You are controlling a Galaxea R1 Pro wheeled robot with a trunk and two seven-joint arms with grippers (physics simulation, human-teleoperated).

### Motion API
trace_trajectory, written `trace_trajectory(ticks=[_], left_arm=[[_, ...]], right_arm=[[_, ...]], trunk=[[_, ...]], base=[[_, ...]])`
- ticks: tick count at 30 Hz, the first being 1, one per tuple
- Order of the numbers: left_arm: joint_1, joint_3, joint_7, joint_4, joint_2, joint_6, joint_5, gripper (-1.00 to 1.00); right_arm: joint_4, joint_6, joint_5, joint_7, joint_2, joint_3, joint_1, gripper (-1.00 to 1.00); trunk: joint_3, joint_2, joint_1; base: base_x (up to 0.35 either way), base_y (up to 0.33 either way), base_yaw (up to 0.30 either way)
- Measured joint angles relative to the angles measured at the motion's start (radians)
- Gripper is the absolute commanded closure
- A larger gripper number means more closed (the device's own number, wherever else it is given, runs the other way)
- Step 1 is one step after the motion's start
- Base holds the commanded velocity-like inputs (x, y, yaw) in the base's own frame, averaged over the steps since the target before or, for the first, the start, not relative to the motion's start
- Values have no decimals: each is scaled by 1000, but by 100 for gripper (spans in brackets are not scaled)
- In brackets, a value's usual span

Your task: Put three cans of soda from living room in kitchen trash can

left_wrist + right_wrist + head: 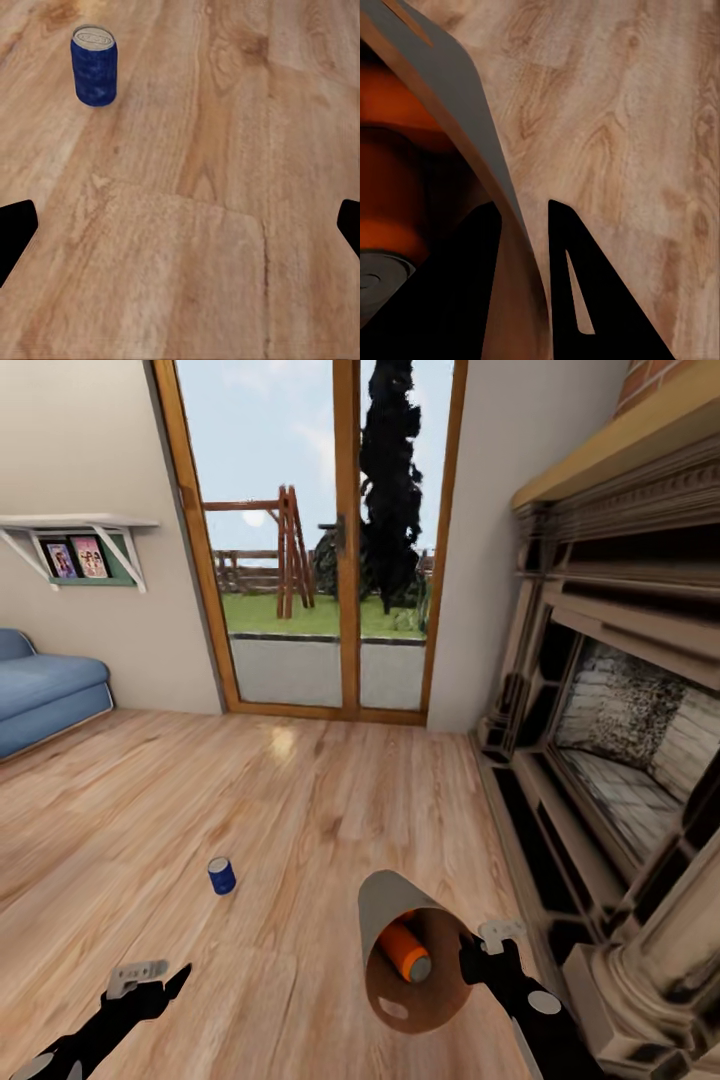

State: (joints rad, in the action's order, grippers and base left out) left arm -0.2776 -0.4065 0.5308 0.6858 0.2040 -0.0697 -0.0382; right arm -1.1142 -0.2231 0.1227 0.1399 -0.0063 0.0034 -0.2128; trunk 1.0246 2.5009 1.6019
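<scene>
Collecting is under way in the living room. The right gripper (478, 950) has its jaws clamped on the rim of the grey trash can (385, 905), held tipped with its mouth toward the camera. An orange soda can (405, 952) lies inside; the right wrist view hints at a second, though that is unclear. The blue soda can (221, 875) stands upright on the wood floor (300, 810), ahead of the left gripper (150, 982), whose jaws are apart and empty. Next, that gripper should reach forward and straddle the can.

Light wood plank floor (150, 800) w/ dark blue can (221, 876) upright directly on it, out in open; blue sofa (45, 695) at edge.
</scene>
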Motion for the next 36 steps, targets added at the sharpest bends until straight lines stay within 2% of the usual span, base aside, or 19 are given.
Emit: trace_trajectory(ticks=[8, 20, 27, 31, 36], left_arm=[[0, 0, 1, -4, 0, 1, 2, -100], [0, 2, 3, -5, 0, 4, 6, -100], [0, 5, 1, -5, 0, 3, 6, -100], [0, 26, -7, -5, 0, 3, 6, -100], [0, 35, -17, -5, 0, 3, 6, -100]], right_arm=[[4, 1, 2, -1, 0, -1, 0, 100], [7, 1, 0, 0, 0, -1, 0, 100], [8, 1, -1, 0, 0, -1, 0, 100], [9, 2, -1, 0, -1, -4, 0, 100], [9, 2, -1, 0, -1, -5, 0, 100]], trunk=[[0, 0, 0], [0, 0, 0], [-3, 0, 0], [-5, 0, 0], [-8, 0, 0]], base=[[293, 111, 29], [140, 292, -10], [158, 296, -188], [250, 234, -226], [272, 218, -230]])
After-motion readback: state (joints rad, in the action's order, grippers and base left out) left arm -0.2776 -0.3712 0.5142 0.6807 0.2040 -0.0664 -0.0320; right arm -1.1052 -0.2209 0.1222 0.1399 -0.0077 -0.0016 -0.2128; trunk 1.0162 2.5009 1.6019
